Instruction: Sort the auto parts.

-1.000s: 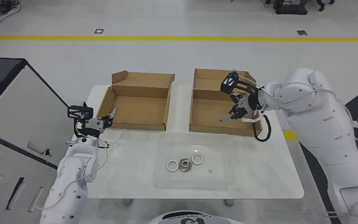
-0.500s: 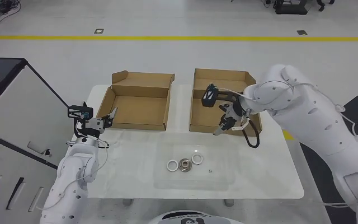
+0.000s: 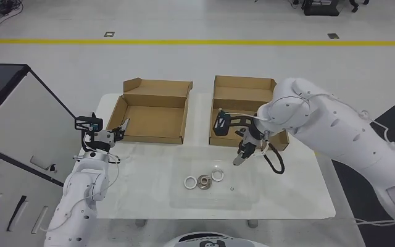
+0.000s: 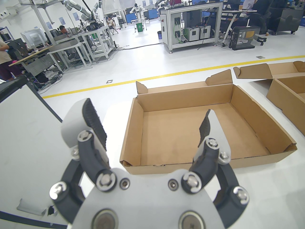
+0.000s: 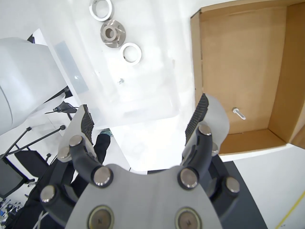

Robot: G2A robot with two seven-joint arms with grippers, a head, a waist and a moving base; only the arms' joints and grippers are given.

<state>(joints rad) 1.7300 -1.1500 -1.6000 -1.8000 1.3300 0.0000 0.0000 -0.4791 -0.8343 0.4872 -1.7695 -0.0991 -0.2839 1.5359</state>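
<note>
I am looking at a white table (image 3: 142, 179) standing on a pale workshop floor, with a yellow line (image 3: 185, 42) running beyond its 12 o'clock edge. Two open cardboard boxes are sitting side by side toward 12: the left box (image 3: 151, 120) and the right box (image 3: 229, 126), which is holding a bolt (image 5: 239, 114). Toward 6, a clear tray (image 3: 244, 196) is carrying two rings (image 3: 191, 182), a flanged hub (image 3: 203, 184) between them and a small screw (image 3: 231, 188). The right gripper (image 3: 238, 160) is hanging over the tray's 12 o'clock rim, near the right box, fingers spread wide. The left gripper (image 3: 123, 128) is hovering at the table's 9 o'clock edge, facing the left box, jaws apart.
</note>
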